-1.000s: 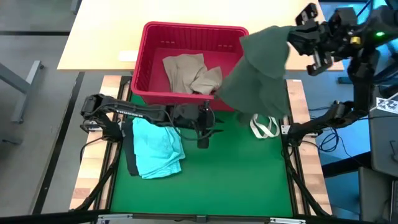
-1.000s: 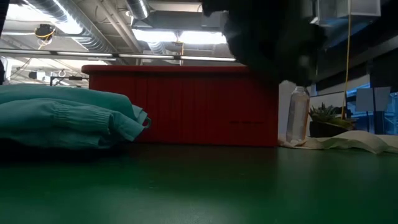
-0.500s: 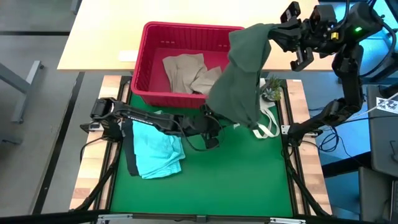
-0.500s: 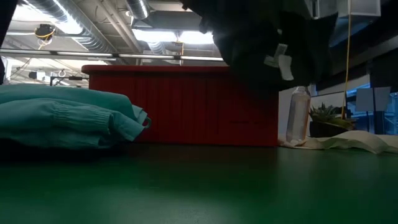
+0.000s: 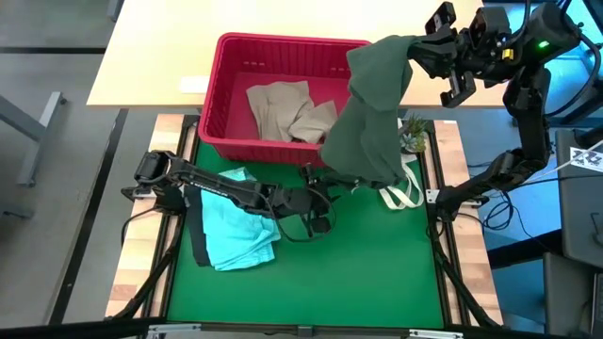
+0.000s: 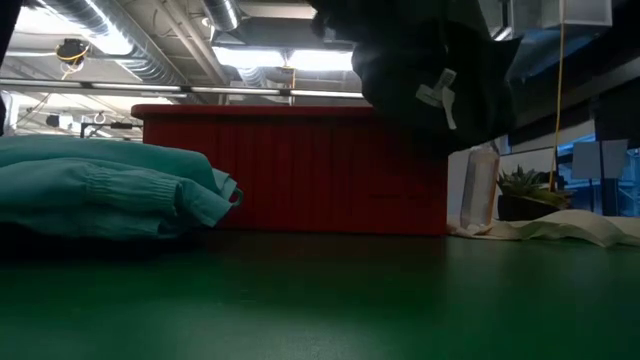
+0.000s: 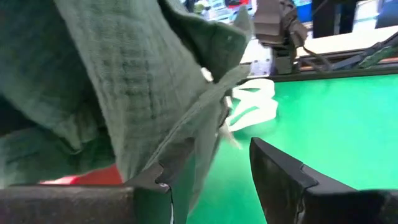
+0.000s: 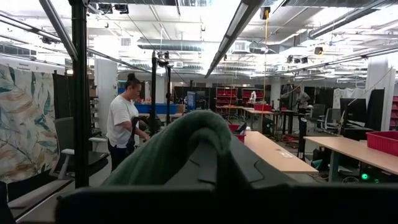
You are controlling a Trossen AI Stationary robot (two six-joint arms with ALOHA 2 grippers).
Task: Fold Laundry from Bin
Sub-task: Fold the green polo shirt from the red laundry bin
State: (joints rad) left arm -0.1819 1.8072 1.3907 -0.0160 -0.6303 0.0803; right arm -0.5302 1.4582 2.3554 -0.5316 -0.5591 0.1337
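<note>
Seen from above, a red laundry bin (image 5: 221, 104) sits at the far edge of a green mat (image 5: 358, 264), holding a crumpled beige-tan garment (image 5: 287, 111). The right gripper (image 5: 426, 52) is raised high beside the bin's right end, its 2 fingers clamped shut on the top of a dark olive green garment (image 5: 367, 122), which hangs down over the bin's right corner. The left gripper (image 5: 318, 193) reaches low across the mat to the garment's hanging lower edge. Its 2 fingers (image 7: 280, 177) stand partly open, 1 touching the cloth, nothing gripped. A light teal garment (image 5: 236, 221) lies on a black garment (image 5: 194, 231) on the mat's left side. A white cloth bag (image 5: 400, 193) rests near the mat's right edge.
</note>
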